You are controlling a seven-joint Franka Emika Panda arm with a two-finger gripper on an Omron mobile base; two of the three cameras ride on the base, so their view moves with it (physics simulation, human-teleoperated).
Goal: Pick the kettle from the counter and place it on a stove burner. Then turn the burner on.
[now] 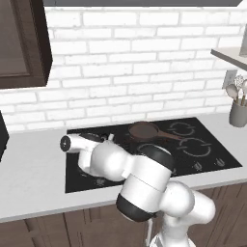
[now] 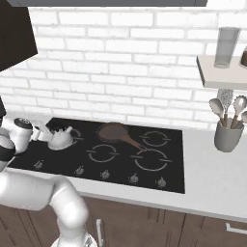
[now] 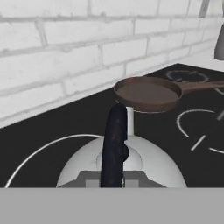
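Hand view puts the camera right over the kettle (image 3: 120,164), with its dark arched handle running straight up the middle and the fingers clamped on that handle; the tips themselves are tucked under the bottom of the shot, so I can't see exactly where they pinch. Kettle sits over the black glass cooktop (image 2: 173,159), inside the big ring of the stove burner (image 3: 39,151) at the left end; whether the base is fully down on the glass or a hair above it, I can't tell from these angles. Right base view shows the same thing: kettle (image 2: 60,137) at the left side of the cooktop, well apart from the brown frying pan (image 2: 113,131).

So I'd say this is the set-down step. To do it well: go straight down, keep the kettle level, centre it in the ring; only let go once it's clearly resting. Then lift clear upward so the fingers don't snag the handle; the knobs (image 2: 105,174) along the front edge come next.
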